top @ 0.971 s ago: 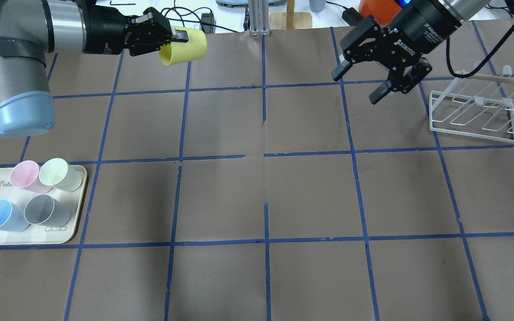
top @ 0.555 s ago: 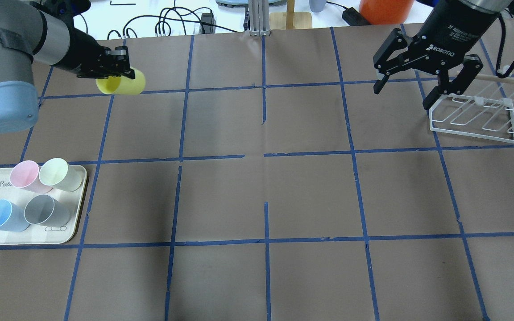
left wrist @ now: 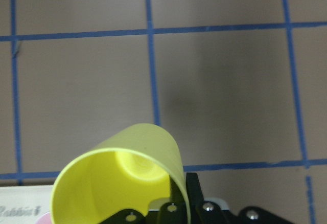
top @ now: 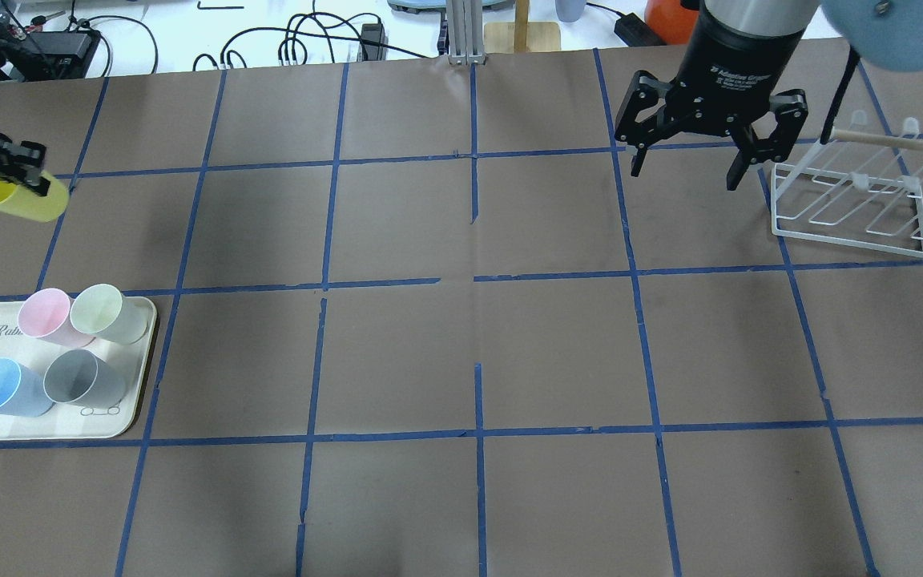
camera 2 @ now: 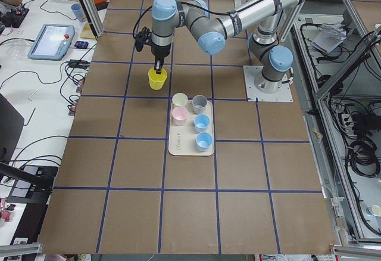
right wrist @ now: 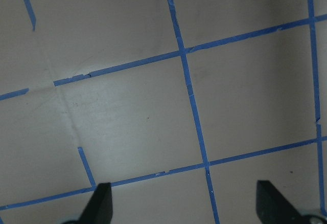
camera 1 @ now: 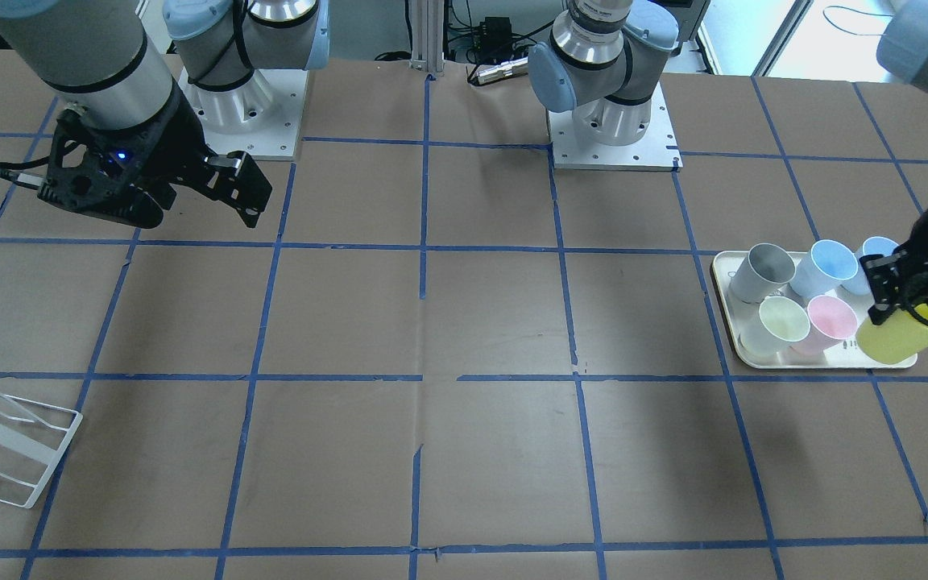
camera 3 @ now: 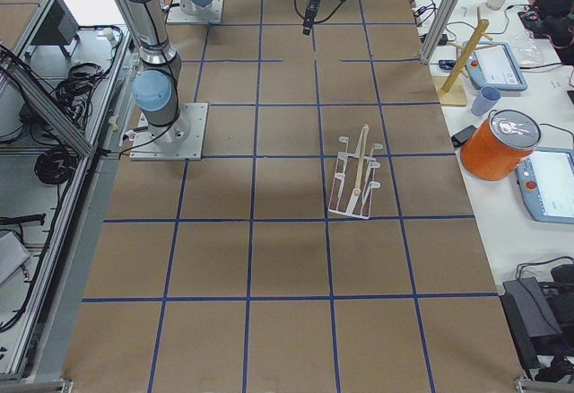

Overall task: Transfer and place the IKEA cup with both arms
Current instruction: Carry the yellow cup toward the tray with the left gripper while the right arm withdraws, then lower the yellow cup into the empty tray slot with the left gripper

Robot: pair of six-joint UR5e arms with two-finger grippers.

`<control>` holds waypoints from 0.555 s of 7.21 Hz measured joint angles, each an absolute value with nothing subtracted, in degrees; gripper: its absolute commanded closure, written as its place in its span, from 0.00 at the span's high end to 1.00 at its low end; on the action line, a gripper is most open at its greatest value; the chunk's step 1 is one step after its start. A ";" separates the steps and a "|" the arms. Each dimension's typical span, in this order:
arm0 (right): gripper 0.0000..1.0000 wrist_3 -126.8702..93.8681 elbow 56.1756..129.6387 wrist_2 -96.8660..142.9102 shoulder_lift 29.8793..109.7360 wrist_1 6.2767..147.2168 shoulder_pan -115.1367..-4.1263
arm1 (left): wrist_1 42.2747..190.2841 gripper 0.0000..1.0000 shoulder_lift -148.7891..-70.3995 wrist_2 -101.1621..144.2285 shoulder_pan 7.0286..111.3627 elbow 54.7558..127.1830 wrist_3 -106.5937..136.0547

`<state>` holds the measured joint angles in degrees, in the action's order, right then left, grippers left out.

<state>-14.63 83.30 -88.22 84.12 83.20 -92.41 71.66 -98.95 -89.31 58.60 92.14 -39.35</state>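
Note:
The bright yellow IKEA cup (top: 19, 200) hangs tilted in the air at the table's far left. It is beyond the tray in the overhead view and next to the tray in the front view (camera 1: 907, 334). My left gripper (top: 27, 178) is shut on its rim, with one finger inside the cup; the left wrist view shows the cup's open mouth (left wrist: 122, 183). My right gripper (top: 686, 172) is open and empty. It points down above the table just left of the rack, and the right wrist view (right wrist: 185, 203) shows only bare table between its fingers.
A cream tray (top: 141, 377) at the near left holds a pink cup (top: 45, 314), a pale cream-yellow cup (top: 101, 311), blue cups (top: 1, 386) and a grey cup (top: 77, 378). A white wire rack (top: 854, 200) with a wooden rod stands at the far right.
My left arm has carried the yellow cup leftward from the far middle-left to the table's left edge, nearer the tray. My right gripper has turned to point straight down, still open.

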 measured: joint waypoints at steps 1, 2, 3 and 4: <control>1.00 -13.02 85.38 -88.40 84.25 86.61 -92.18 | 72.84 0.00 -100.86 -89.74 54.61 90.80 -45.14; 1.00 -11.29 86.77 -88.49 84.38 89.01 -91.32 | 73.03 0.00 -103.27 -89.67 50.97 90.21 -50.11; 1.00 -9.37 87.42 -88.51 84.60 90.04 -90.00 | 72.96 0.00 -105.60 -89.46 47.96 90.08 -53.52; 1.00 -7.85 87.82 -88.55 84.96 90.35 -88.90 | 72.49 0.00 -107.57 -89.05 45.58 90.31 -56.01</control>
